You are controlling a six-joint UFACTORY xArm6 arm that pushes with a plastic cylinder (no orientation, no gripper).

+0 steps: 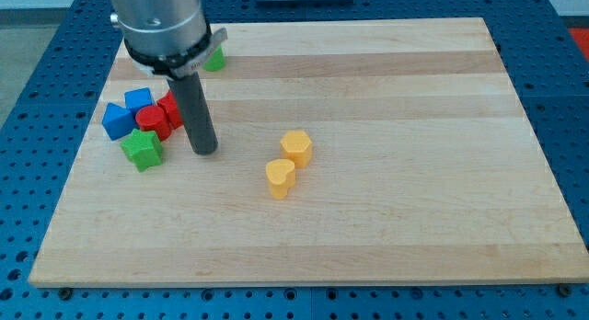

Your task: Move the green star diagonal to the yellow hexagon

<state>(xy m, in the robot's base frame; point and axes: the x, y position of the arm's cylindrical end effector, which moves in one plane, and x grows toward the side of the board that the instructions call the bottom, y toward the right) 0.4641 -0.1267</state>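
The green star (143, 148) lies at the view's left on the wooden board (386, 228), at the lower edge of a cluster of blocks. The yellow hexagon (296, 147) sits near the board's middle, with a second yellow block (281, 177), rounded like a heart, just below and left of it. My tip (204, 151) rests on the board just right of the green star, a short gap apart, and well left of the yellow hexagon.
The cluster at the left holds two blue blocks (118, 120) (139, 100) and two red blocks (152, 120) (170, 109). Another green block (215, 58) shows partly behind the arm near the view's top. The board is ringed by a blue perforated table (28, 99).
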